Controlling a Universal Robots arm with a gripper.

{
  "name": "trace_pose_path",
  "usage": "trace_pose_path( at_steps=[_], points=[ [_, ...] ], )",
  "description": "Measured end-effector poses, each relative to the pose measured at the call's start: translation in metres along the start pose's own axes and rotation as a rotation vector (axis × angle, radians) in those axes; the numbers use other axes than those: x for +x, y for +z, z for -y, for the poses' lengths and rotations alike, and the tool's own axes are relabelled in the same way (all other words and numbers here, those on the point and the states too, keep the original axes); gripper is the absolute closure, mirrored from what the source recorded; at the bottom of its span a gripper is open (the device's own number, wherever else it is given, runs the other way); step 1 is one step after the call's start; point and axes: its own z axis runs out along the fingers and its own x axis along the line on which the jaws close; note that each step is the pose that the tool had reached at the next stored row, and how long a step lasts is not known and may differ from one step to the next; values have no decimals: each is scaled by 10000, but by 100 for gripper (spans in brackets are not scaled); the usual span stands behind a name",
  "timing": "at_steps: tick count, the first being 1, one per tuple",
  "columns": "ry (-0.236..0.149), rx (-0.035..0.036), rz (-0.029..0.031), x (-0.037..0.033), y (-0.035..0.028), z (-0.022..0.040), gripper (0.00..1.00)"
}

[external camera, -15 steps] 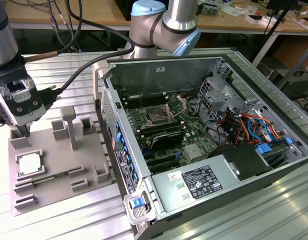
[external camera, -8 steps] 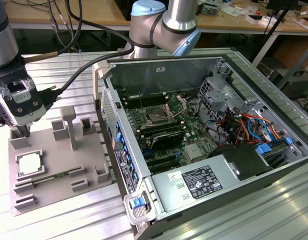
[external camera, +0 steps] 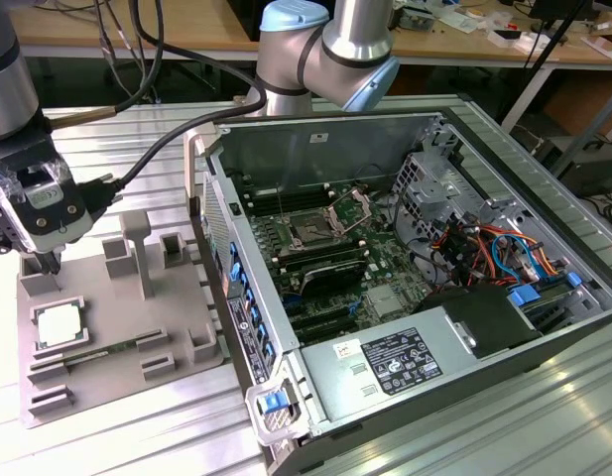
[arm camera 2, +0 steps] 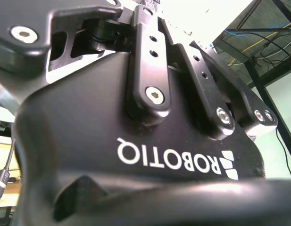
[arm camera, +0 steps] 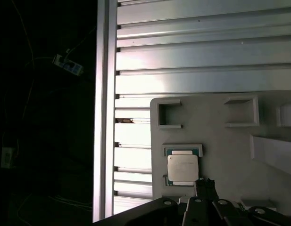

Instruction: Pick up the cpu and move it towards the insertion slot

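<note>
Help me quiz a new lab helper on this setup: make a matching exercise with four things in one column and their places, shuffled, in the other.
Things:
1. chip
2. socket
3. end effector
4. blue cables

Places:
A. mid-board inside the open computer case
B. just above the grey tray, near the chip
C. lying flat in the grey tray
D. in the case's end toward the exterior view's right

Pairs: 1-C, 2-A, 3-B, 4-D

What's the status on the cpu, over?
Gripper low over grey tray, beside cpu. Cpu in tray pocket, not lifted. Case wall between it and insertion slot.
</note>
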Motion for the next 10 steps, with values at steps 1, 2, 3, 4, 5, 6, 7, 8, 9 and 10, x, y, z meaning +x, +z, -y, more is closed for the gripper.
trace_pose_path(
  at_steps=[1,2,3,4,5,6,7,8,9,10],
  points=[
    [0,0,0,0,2,0,89],
    [0,0,0,0,3,0,89],
    [0,0,0,0,5,0,89],
    [0,-1,0,0,6,0,89],
    [0,0,0,0,8,0,89],
    [0,0,0,0,10,0,89],
    [0,0,0,0,11,0,89],
    [0,0,0,0,14,1,89],
    [0,0,0,0,16,1,89],
    [0,0,0,0,17,1,89]
  ],
)
